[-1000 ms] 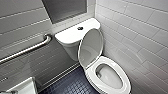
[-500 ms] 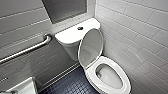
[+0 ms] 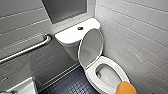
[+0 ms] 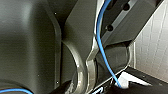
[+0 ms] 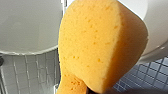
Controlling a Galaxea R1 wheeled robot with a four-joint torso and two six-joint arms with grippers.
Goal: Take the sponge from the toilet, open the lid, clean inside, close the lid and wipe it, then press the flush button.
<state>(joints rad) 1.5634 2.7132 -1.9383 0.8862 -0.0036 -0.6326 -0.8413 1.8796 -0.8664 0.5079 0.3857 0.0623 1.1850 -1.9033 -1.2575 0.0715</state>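
Note:
The white toilet (image 3: 117, 68) stands against the tiled right wall with its lid (image 3: 91, 46) raised and leaning on the tank. The bowl (image 3: 107, 75) lies exposed. The dark round flush button (image 3: 80, 28) sits in the middle of the tank top (image 3: 70, 33). The orange sponge (image 3: 126, 88) hangs at the near rim of the bowl, at the frame's lower right. In the right wrist view the sponge (image 5: 100, 45) looms close, with my right gripper (image 5: 97, 91) shut on its near end, mostly hidden by foam. White ceramic (image 5: 27, 25) lies behind it.
A steel grab bar (image 3: 27, 50) runs along the grey left wall. A white object (image 3: 23, 87) sits at the lower left. The floor (image 3: 72, 85) is dark small tile. White tiled wall (image 3: 140, 37) closes off the toilet's right side. A blue cable (image 4: 102, 50) crosses the robot's dark body.

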